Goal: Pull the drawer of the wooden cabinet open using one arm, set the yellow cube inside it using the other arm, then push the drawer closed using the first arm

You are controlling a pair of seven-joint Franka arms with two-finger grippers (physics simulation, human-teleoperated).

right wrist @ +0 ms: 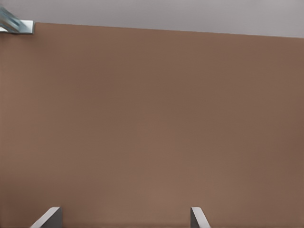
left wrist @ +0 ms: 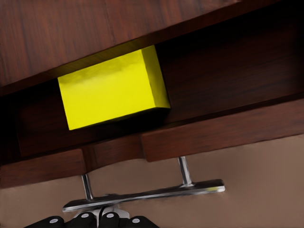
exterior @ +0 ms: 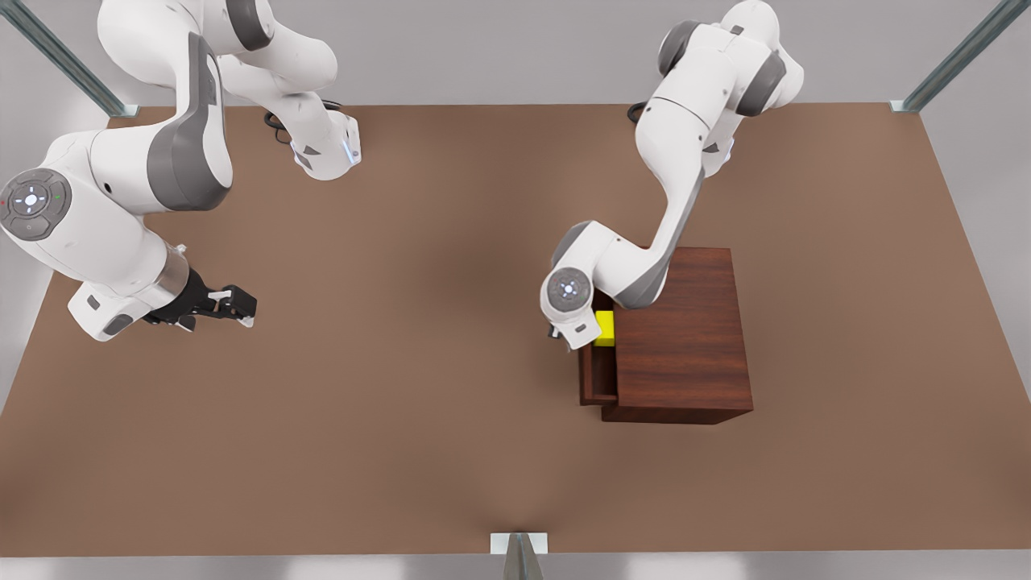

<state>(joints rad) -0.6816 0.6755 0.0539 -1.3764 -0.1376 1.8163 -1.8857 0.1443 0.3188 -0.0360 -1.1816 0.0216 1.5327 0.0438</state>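
Right gripper (exterior: pixel 240 307): at the front view's left, high over the table (exterior: pixel 403 362), well apart from the cabinet. I saw its two fingertips (right wrist: pixel 47 218) spread wide over bare table in its wrist view, holding nothing. I judged this arm to be waiting.

Left gripper (left wrist: pixel 97 219): at the drawer front, hidden under its own wrist in the front view. In its wrist view the dark fingers sat close together just at the handle (left wrist: pixel 145 194). I could not tell whether they clamped the bar or only touched it.

Drawer (exterior: pixel 598 372): stood out a short way from the cabinet (exterior: pixel 685 338) toward the front view's left, only partly open.

Cube (exterior: pixel 605 328): lay inside the drawer, partly under the cabinet's top edge. It was free of both grippers.

Step in hand: I judged the placing done and the closing push under way or about to start.

Next move: I reckoned the left arm had to press the drawer front straight toward the cabinet, square to the panel, until it sat flush. The right arm needed only to keep clear.

Count: two arms, two grippers, one cabinet, one drawer, one handle on two posts, one cube.
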